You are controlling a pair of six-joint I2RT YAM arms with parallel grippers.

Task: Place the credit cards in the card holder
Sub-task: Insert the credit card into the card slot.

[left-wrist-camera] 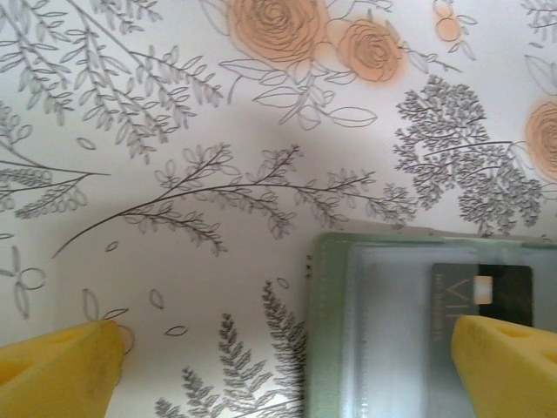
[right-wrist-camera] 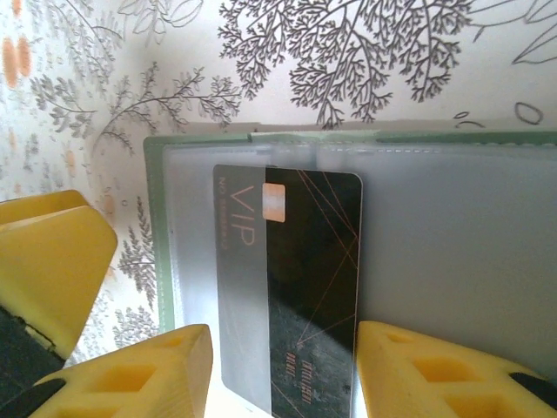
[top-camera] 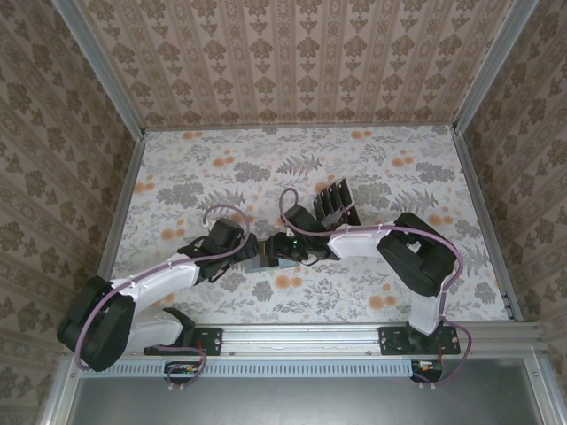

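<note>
Right gripper (right-wrist-camera: pixel 283 366) nearest, yellow fingers (right-wrist-camera: pixel 157 374) closed on the long edges of a black credit card (right-wrist-camera: pixel 305 252). Card half tucked under the frosted pocket of the grey-green card holder (right-wrist-camera: pixel 452 261), flat on the floral table (right-wrist-camera: pixel 87 87). Left gripper (left-wrist-camera: pixel 285 344) spread wide, one finger over the holder.

I see a slotted rack (top-camera: pixel 337 202) standing near the middle of the table (top-camera: pixel 177 177), a touch toward the far edge. The cloth is white with grey leaves and orange flowers. Patterned walls (top-camera: pixel 292 62) border the far, left and right edges; a metal rail (top-camera: pixel 301 336) runs along the near edge.
</note>
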